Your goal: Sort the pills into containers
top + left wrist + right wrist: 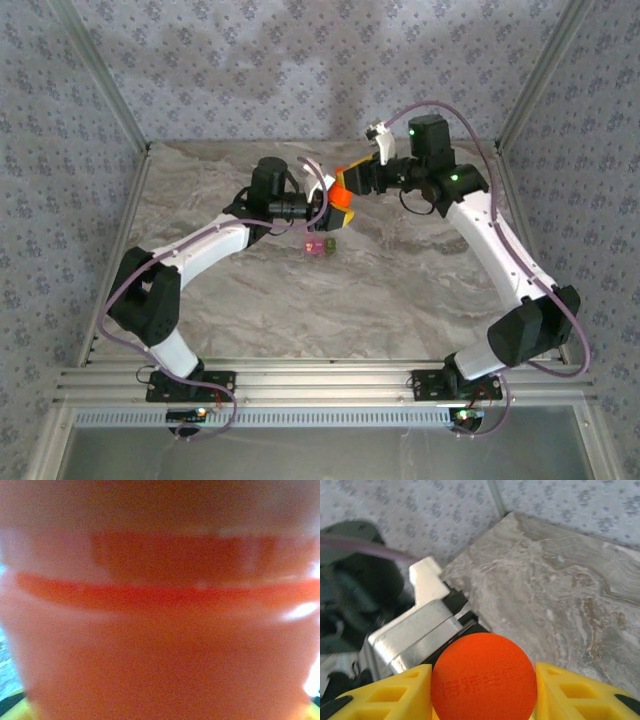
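Observation:
The orange bottle point(341, 202) hangs above the table between both arms, and its blurred wall point(160, 655) sits right against the left wrist camera. My left gripper point(326, 205) is shut on the bottle's body. My right gripper point(484, 692) meets it from the right, its yellow fingers point(395, 695) pressed on both sides of the round orange cap point(484, 677). The containers point(320, 245), a small joined pink and green pair, stand on the table just below the bottle. The pills are hidden.
The marble tabletop point(400, 270) stretches wide in front of and to the right of the containers. Patterned walls and metal frame posts point(110, 90) close in the back and sides. In the right wrist view the left gripper's silver body point(420, 630) sits just behind the cap.

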Robot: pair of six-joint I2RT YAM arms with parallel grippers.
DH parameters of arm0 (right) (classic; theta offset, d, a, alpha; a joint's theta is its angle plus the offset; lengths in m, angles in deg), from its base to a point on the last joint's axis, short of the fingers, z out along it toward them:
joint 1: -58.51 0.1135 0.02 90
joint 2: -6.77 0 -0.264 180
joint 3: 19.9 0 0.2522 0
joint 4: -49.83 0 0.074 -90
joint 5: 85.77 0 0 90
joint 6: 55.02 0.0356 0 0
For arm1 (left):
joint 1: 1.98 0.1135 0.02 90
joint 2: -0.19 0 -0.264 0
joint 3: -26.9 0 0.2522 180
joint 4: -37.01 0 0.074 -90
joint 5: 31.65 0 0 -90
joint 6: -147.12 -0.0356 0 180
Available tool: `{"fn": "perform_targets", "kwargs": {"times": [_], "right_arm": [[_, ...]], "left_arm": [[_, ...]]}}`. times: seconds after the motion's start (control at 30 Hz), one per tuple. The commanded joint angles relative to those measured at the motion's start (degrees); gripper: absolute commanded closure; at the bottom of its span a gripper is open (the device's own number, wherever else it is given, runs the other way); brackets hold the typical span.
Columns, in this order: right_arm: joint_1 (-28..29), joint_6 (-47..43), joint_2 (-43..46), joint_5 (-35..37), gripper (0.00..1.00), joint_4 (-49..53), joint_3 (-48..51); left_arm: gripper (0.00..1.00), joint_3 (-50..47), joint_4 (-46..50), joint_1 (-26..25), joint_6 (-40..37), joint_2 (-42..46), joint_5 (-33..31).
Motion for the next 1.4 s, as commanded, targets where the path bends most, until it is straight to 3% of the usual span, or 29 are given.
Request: {"fn": "perform_targets", "kwargs": {"times": [0.0, 0.13, 0.37, 0.43, 0.57, 0.67, 0.83, 0.97, 1.17, 1.37], "right_arm": [[4.9, 9.2, 0.3, 8.5, 0.51, -4.5, 4.2], [7.6, 11.5, 0.1, 12.3, 0.51, -7.8, 4.6], [5.2, 10.4, 0.8, 9.3, 0.47, -6.0, 3.7], [3.0, 10.3, 2.2, 7.2, 0.42, -6.4, 3.9], [-3.4, 9.5, 5.9, -1.1, 0.22, -8.5, 4.5], [-7.7, 8.8, 8.6, -8.9, 0.16, -10.4, 4.5], [-11.5, 6.8, 8.8, -17.7, 0.14, -8.6, 2.2], [-12.1, -1.5, 4.8, -24.2, 0.14, 2.0, -2.6], [-11.6, -8.4, 0.9, -24.6, 0.12, 10.8, -7.2], [-9.5, -8.5, -1.1, -23.1, 0.12, 10.8, -8.1]], "left_arm": [[1.0, 0.5, -13.0, -1.7, 2.5, 2.3, -5.7], [1.0, -0.3, -15.4, -2.4, 3.4, 2.0, -8.5], [1.0, -0.8, -16.0, -2.4, 3.8, 1.9, -10.3], [1.0, -0.7, -15.5, -2.2, 3.8, 1.9, -10.5], [1.0, -0.2, -14.2, -1.7, 3.6, 2.0, -10.1], [1.0, 0.1, -13.6, -1.3, 3.5, 2.0, -8.4], [1.0, 0.5, -12.6, -0.7, 2.3, 2.2, -3.7], [1.0, 1.8, -11.0, 0.0, 2.2, 2.2, 3.8], [1.0, 5.5, -4.3, 0.1, 1.6, 0.8, 12.5], [1.0, 5.2, -3.3, -0.1, 1.0, 0.8, 12.8]]}}
